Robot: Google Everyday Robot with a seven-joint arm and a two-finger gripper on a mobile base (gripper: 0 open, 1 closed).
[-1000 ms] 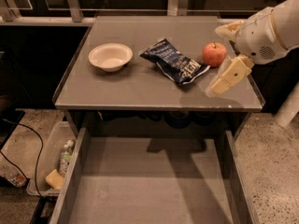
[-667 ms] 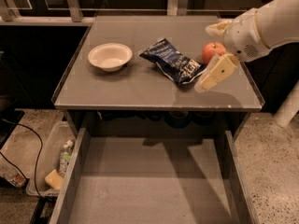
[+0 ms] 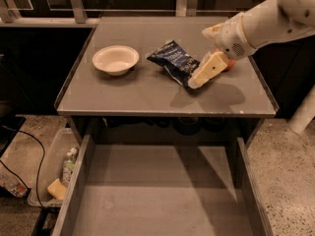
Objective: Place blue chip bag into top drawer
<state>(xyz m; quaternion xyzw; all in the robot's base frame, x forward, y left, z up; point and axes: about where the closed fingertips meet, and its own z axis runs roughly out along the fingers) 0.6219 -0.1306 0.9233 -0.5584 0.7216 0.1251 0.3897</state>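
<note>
The blue chip bag [image 3: 175, 60] lies crinkled on the grey table top [image 3: 133, 90], right of centre. My gripper [image 3: 201, 58] reaches in from the right and is open. Its lower cream finger [image 3: 205, 73] lies at the bag's right end and its upper finger [image 3: 212, 31] is above and behind it. Nothing is held. The top drawer [image 3: 162, 191] is pulled out below the table's front edge, its flat grey bottom bare.
A white bowl [image 3: 115, 59] sits at the table's left. A red apple [image 3: 228, 66] is mostly hidden behind the gripper. A clear plastic bin [image 3: 49, 168] with bottles stands on the floor at the lower left. A railing runs behind the table.
The gripper has moved left across the table, from beside the apple to the bag's right end, and now covers most of the apple. The bag, bowl and drawer have not moved.
</note>
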